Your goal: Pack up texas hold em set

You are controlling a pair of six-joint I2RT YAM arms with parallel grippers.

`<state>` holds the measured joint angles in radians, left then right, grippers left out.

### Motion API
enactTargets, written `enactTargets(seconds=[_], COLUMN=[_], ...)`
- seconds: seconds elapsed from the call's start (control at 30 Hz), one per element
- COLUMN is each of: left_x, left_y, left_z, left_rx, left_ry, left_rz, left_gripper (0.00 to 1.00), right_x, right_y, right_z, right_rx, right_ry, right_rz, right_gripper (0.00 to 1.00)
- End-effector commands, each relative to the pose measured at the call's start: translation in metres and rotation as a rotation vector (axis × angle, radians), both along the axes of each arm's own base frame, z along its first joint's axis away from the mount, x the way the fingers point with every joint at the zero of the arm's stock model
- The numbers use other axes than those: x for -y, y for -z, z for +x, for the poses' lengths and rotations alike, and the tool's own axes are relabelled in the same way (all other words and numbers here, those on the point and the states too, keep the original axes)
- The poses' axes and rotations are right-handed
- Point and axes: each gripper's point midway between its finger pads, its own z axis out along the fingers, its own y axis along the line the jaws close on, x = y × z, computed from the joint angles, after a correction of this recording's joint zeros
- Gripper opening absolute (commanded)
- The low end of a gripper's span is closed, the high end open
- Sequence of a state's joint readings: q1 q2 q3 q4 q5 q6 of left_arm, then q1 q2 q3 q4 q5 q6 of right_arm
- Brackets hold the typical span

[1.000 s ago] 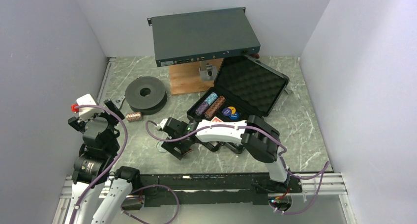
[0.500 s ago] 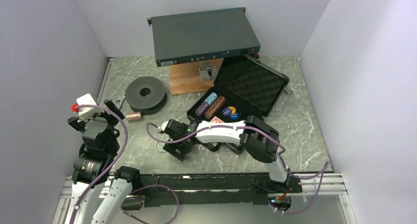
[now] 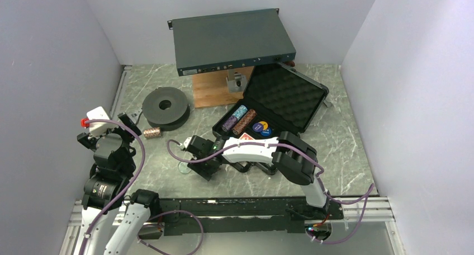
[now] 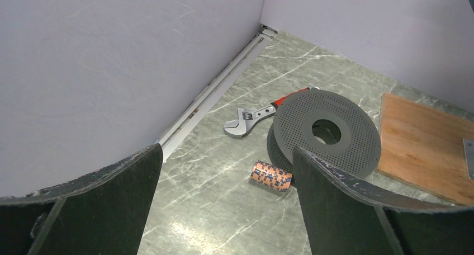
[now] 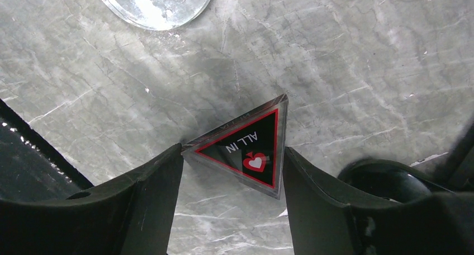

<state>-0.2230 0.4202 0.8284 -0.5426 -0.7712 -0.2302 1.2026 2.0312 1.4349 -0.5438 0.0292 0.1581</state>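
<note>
Right gripper (image 5: 232, 157): clamped on triangle (image 5: 249, 149), centre frame.
Left gripper (image 4: 226, 165): fingers wide apart, nothing between.
Chip roll (image 4: 271, 175): lower centre, just beside spool (image 4: 324, 133).

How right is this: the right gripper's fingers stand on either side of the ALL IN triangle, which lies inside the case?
One error: the ALL IN triangle is not inside the case; it is on the marble table, as the right wrist view shows. The fingers of the right gripper do stand on either side of it.
</note>
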Motion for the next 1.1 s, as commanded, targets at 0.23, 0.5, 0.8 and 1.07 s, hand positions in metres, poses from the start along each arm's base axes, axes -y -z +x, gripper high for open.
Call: enactTargets(seconds=[0.23, 0.5, 0.8, 1.07], left_x=[0.0, 0.0, 0.0, 0.0], left_y=[-0.005, -0.005, -0.005, -0.005], left_z=[0.002, 0.002, 0.002, 0.002], left_rx=[0.023, 0.026, 0.024, 0.023], left_ry=[0.005, 0.005, 0.003, 0.003], left_rz=[0.001, 0.0, 0.001, 0.004], left_gripper=[0.92, 0.92, 0.92, 0.92], right_x=[-0.002, -0.01, -0.008, 0.004], right_y=[-0.007, -0.037, -0.07, -0.101], right_z=[0.002, 0.002, 0.004, 0.019], right_rx=[0.022, 0.038, 0.067, 0.142], right_ry=[0.002, -0.005, 0.002, 0.052], right_rz=[-0.009, 0.06, 0.099, 0.109], right_gripper=[0.47, 0.39, 0.34, 0.34])
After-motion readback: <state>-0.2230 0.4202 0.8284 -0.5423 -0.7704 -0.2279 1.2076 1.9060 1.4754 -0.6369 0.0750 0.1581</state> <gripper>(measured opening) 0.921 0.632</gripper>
